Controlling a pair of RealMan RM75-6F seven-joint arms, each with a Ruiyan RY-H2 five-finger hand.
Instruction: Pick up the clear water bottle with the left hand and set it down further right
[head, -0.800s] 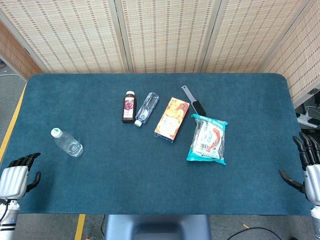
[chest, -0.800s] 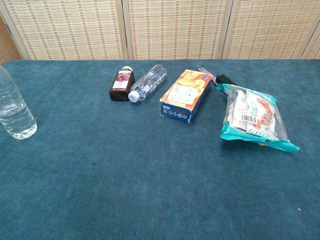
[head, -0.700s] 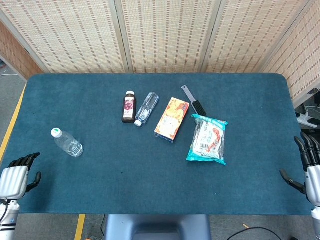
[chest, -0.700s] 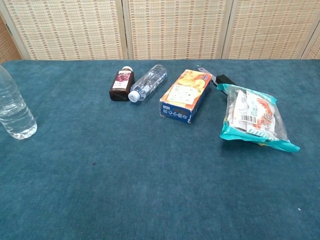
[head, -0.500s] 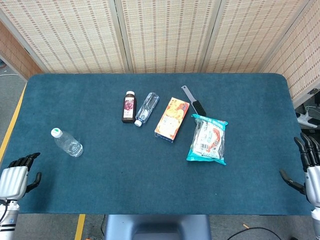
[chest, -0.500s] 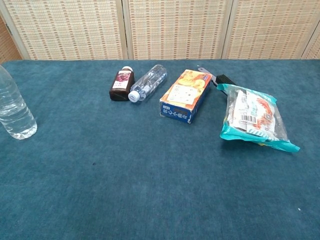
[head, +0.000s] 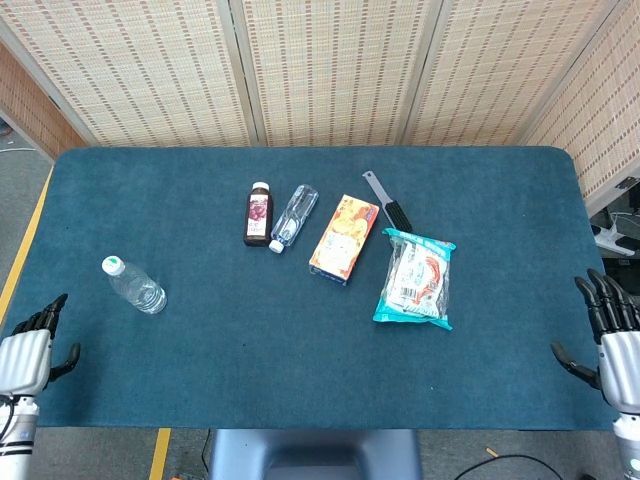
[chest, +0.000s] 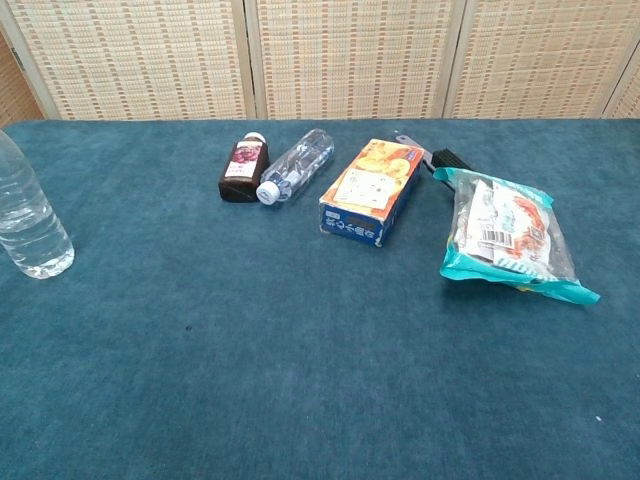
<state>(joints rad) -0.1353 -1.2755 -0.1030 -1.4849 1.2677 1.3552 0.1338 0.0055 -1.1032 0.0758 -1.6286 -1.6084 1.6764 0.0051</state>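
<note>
A clear water bottle (head: 134, 286) with a white cap stands upright at the table's left side; the chest view shows it at the left edge (chest: 29, 218). My left hand (head: 27, 350) hangs at the table's front left corner, below and left of the bottle, apart from it, fingers spread and holding nothing. My right hand (head: 609, 338) is at the front right edge, fingers apart and empty. Neither hand shows in the chest view.
In the middle lie a dark juice bottle (head: 258, 214), a second clear bottle (head: 294, 216) on its side, an orange and blue box (head: 344, 239), a teal snack bag (head: 417, 278) and a grey-handled brush (head: 385, 204). The blue cloth table (head: 250, 370) ends near both hands.
The left hand's fingers have straightened out from a curl and the hand has slipped slightly left. The right hand has shifted a little left. The bottle has not moved.
</note>
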